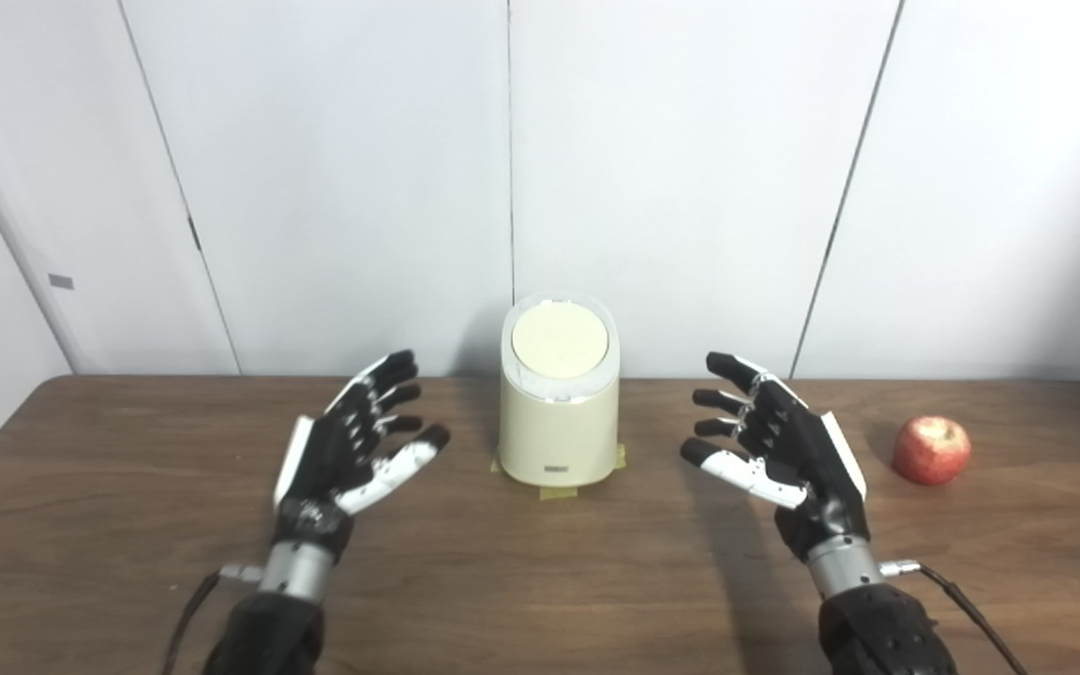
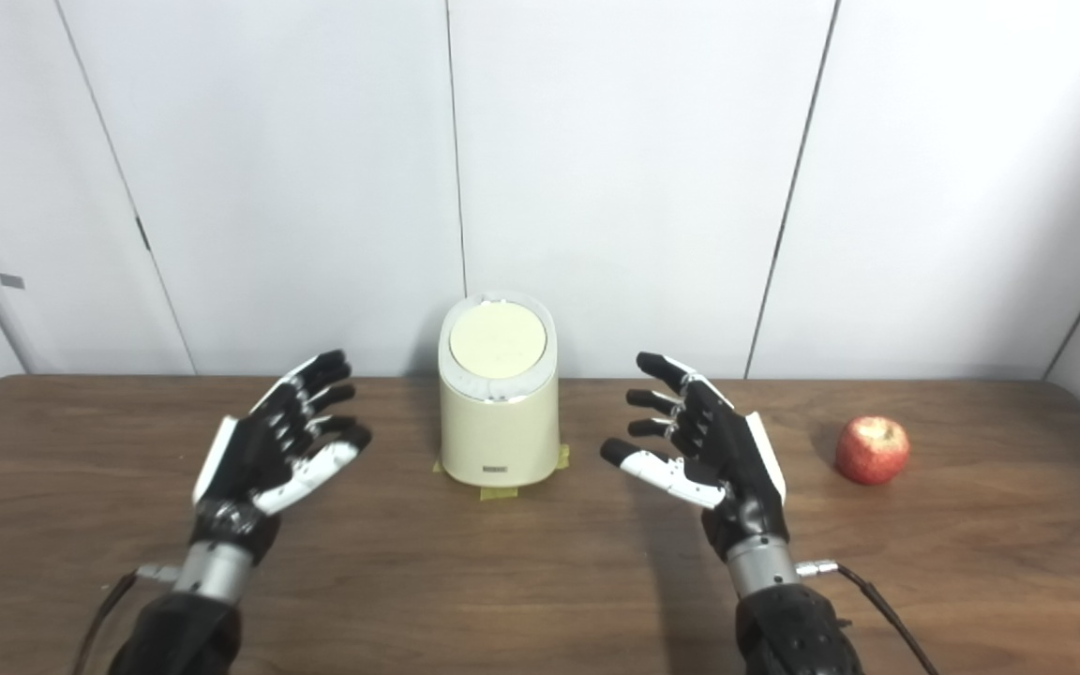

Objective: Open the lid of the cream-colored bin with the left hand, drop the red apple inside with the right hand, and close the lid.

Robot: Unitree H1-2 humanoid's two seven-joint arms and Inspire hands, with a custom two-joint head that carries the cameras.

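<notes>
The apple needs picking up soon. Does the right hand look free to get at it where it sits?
Probably yes. The right hand is open and holds nothing, and the red apple lies alone on bare table to its right with nothing between them.

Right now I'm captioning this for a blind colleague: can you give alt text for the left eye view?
A closed cream-colored bin stands mid-table against a white wall, with the robot's open left hand and open right hand raised on either side of it, holding nothing. A red apple lies on the wooden table, right of the right hand.
</notes>
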